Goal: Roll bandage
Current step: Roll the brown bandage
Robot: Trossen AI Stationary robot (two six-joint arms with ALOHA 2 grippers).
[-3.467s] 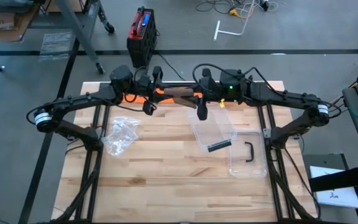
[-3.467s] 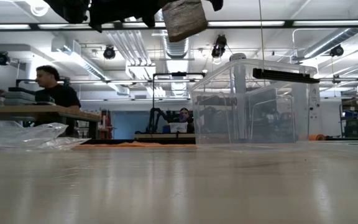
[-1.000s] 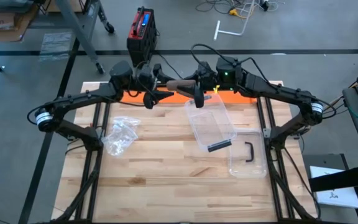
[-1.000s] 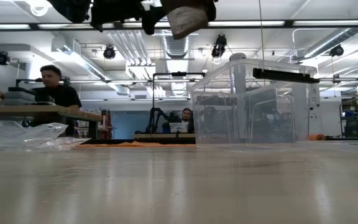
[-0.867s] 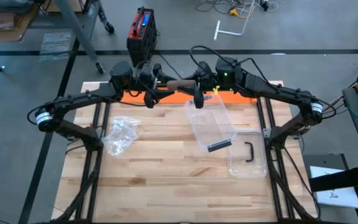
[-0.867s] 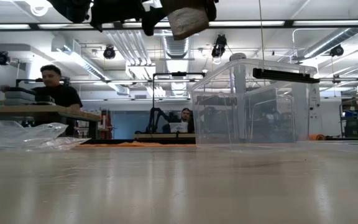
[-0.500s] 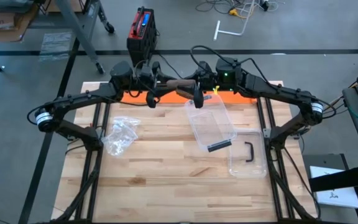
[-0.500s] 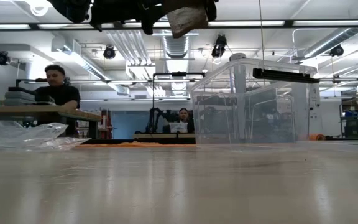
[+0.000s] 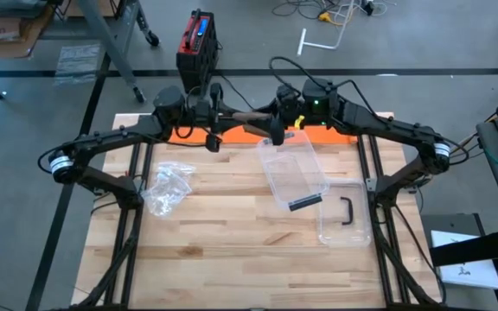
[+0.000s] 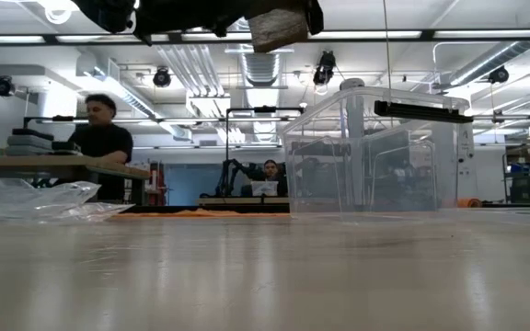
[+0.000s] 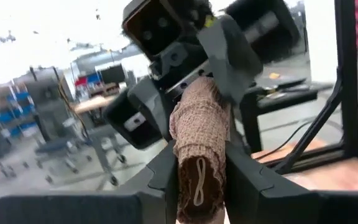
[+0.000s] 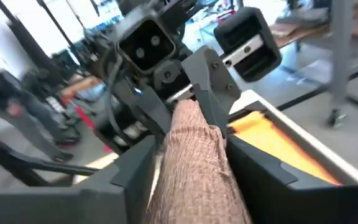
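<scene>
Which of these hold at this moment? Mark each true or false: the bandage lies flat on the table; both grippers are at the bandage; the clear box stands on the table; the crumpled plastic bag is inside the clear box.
1. The bandage lies flat on the table. False: it is held in the air between the arms.
2. The left gripper and right gripper both have fingers on either side of the bandage. True.
3. The clear box stands on the table. True.
4. The crumpled plastic bag is inside the clear box. False: it lies on the table, apart from the box.
</scene>
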